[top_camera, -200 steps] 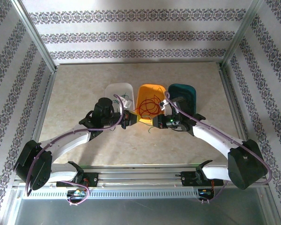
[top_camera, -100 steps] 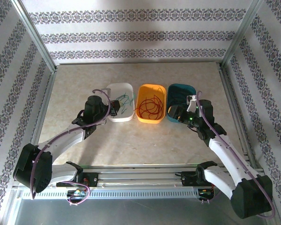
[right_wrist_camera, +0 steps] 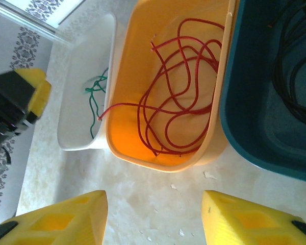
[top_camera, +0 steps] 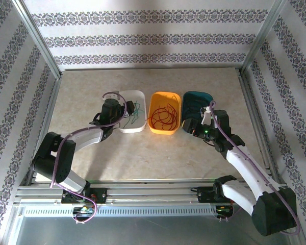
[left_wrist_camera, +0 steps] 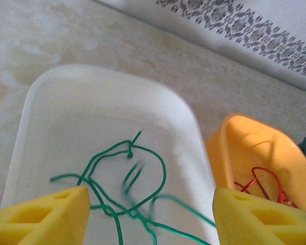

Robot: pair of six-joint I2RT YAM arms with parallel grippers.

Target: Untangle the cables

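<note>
The left claw [left_wrist_camera: 150, 209] hangs open over the left side of a white tray [left_wrist_camera: 81, 112]. Its two yellow fingers [left_wrist_camera: 46, 214] stand wide apart with nothing between them. Directly under it lies one green cable [left_wrist_camera: 129, 154], thin and loosely looped with a small knot-like crossing, all of it inside the white tray. From above, this claw [top_camera: 126, 108] sits at the tray's left rim.

The right claw [right_wrist_camera: 153, 214] is also spread open and holds nothing. Its two yellow fingers [right_wrist_camera: 250, 219] hover above bare tabletop [right_wrist_camera: 158, 194] just in front of an orange tray [right_wrist_camera: 123, 138]. In the overhead view this claw [top_camera: 189, 125] is near the gap between the orange tray and a teal tray [right_wrist_camera: 255, 127].

There are three trays in a row on the tabletop [top_camera: 143, 153], side by side: white on the left, orange in the middle, teal on the right. Each holds one colour of cable. The one red cable [right_wrist_camera: 166, 97] lies coiled in several overlapping loops in the orange tray, with one strand reaching across the tray's wall toward the white tray. The black cable [right_wrist_camera: 290, 99] lies curled in the teal tray; how many strands it makes I cannot tell. A few small pale flecks lie on the tabletop by the orange tray.
</note>
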